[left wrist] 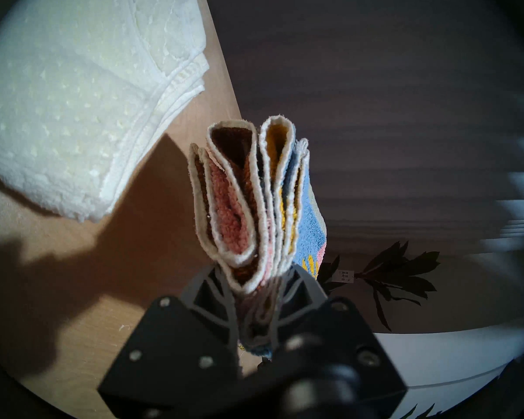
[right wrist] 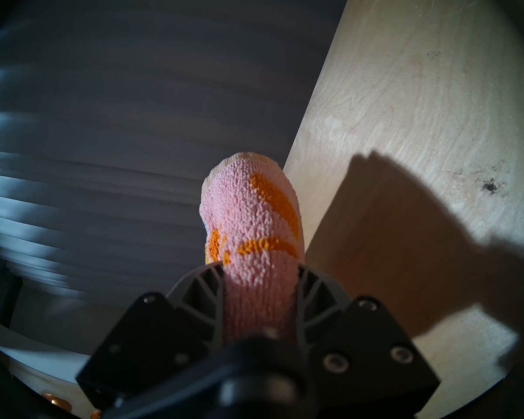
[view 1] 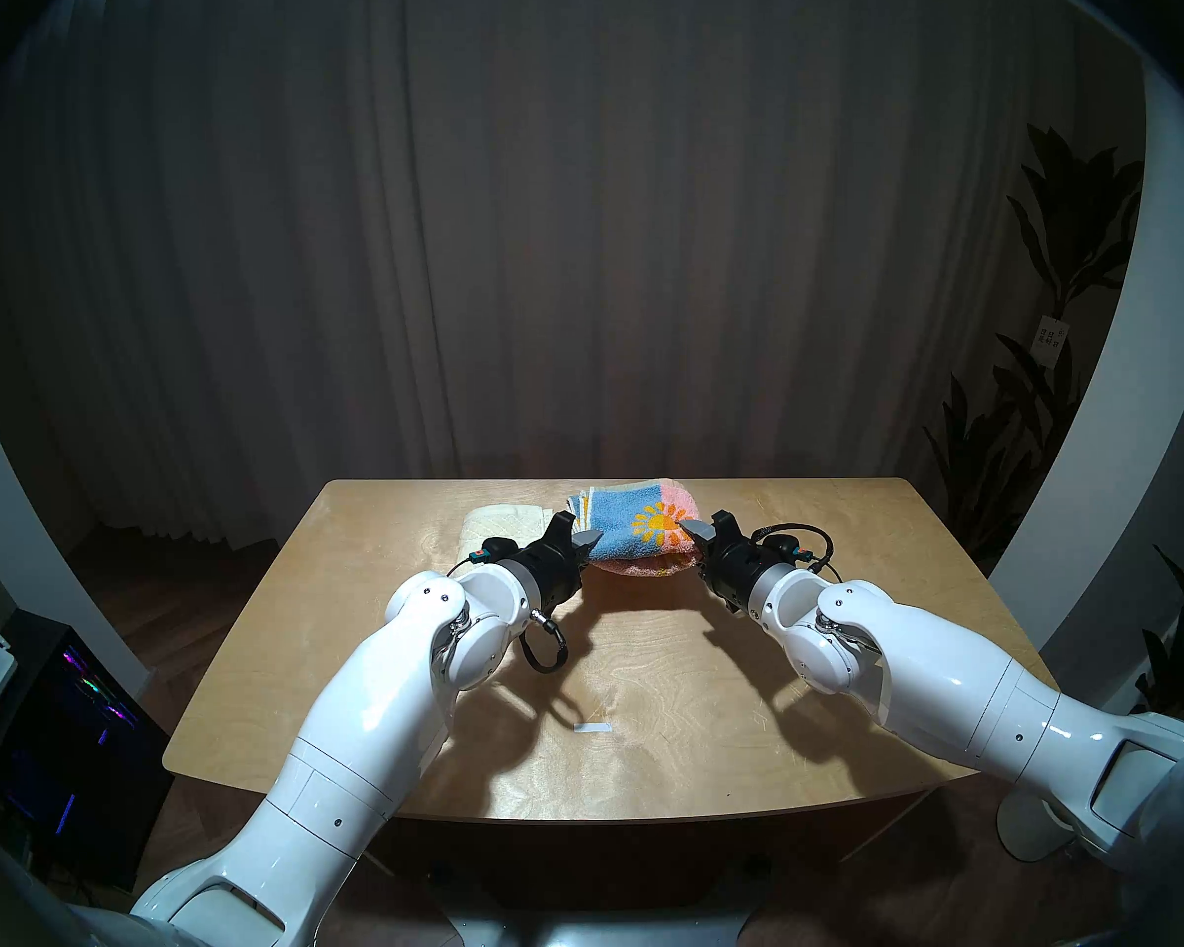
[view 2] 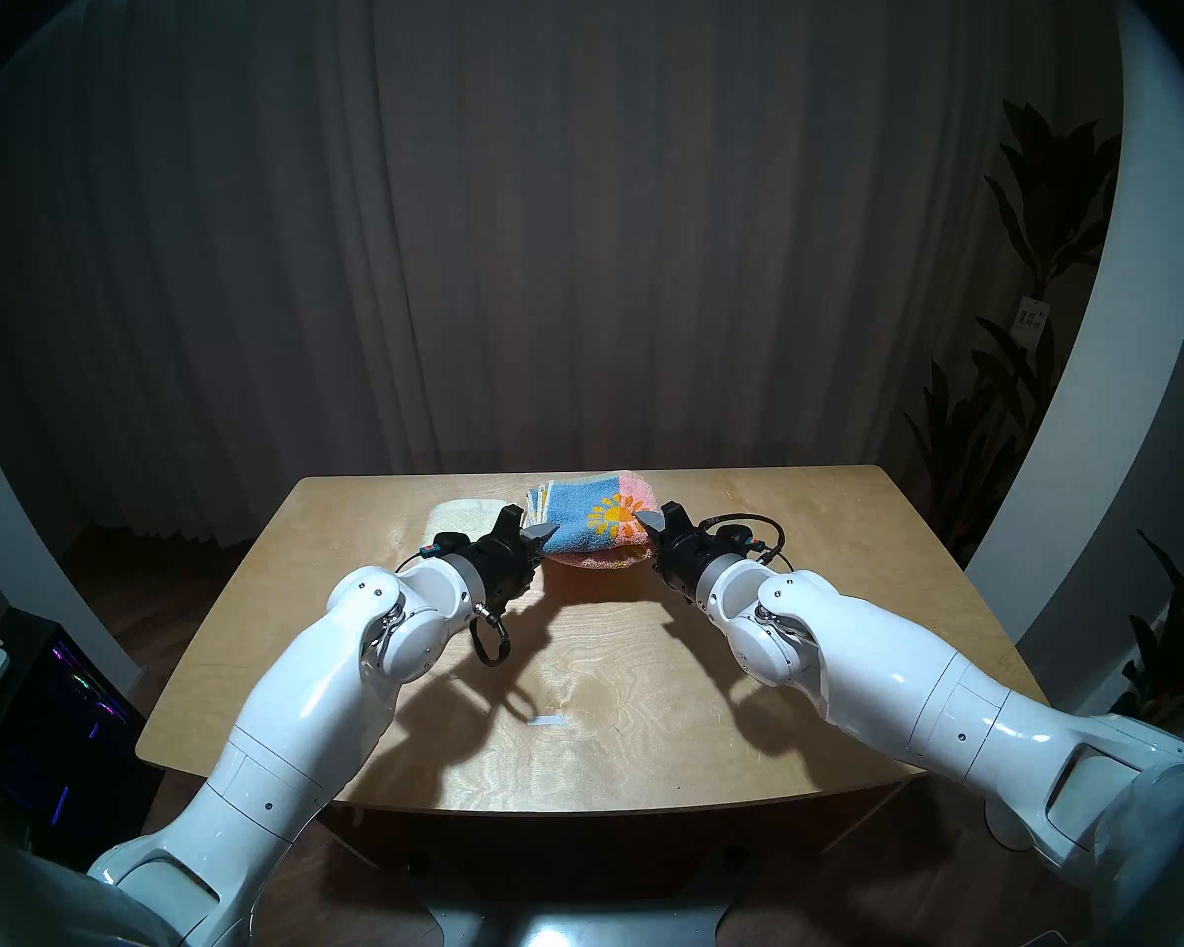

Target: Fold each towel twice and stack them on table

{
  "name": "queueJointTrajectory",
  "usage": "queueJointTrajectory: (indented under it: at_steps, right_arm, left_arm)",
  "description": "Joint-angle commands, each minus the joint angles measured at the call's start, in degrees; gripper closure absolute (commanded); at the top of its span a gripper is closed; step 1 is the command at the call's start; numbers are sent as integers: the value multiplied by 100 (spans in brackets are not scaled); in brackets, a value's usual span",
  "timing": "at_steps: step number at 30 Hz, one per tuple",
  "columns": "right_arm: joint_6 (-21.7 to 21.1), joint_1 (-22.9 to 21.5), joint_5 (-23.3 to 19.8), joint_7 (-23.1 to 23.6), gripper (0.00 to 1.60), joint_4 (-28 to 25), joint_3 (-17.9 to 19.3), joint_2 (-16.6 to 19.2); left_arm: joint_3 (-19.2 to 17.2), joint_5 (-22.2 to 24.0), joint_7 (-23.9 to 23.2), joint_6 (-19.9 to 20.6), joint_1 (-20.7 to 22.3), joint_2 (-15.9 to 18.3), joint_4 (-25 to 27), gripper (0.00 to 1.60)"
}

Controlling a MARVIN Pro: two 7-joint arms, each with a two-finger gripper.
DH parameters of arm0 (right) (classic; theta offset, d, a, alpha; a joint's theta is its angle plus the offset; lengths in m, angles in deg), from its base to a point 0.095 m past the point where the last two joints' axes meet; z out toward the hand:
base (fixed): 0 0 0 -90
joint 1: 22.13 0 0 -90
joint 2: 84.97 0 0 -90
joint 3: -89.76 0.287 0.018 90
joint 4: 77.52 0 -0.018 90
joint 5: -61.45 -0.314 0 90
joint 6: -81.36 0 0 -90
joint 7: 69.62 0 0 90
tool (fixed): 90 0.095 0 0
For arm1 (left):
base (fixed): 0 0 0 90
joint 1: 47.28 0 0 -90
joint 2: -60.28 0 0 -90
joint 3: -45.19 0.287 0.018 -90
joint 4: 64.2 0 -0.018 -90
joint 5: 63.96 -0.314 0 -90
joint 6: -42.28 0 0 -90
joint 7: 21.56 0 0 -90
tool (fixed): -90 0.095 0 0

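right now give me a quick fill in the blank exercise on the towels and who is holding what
1. The sun-print towel is held off the table by ____ end effectors.
2. The right end effector is shut on the towel's ____ end.
3. The cream towel lies folded on the ____.
4. The left end effector clamps the end where the towel's ____ edges fan out.

Missing words: both; pink; table; hemmed
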Motion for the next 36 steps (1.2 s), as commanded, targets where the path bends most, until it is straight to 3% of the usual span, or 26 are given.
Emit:
queueJointTrajectory:
  at_steps: [1, 18, 36]
  right_arm:
    - [24, -269, 113, -25, 160, -87, 17, -246]
    - [160, -622, 423, -335, 160, 23, -247, -1017]
    - [461, -1099, 841, -706, 160, 951, -668, -2188]
  left_arm:
    - [-223, -7, -76, -68, -90, 196, 369, 160]
    - [-836, 68, -137, -51, -312, 623, 651, 160]
    - [-1329, 387, -367, 338, -345, 1016, 209, 160]
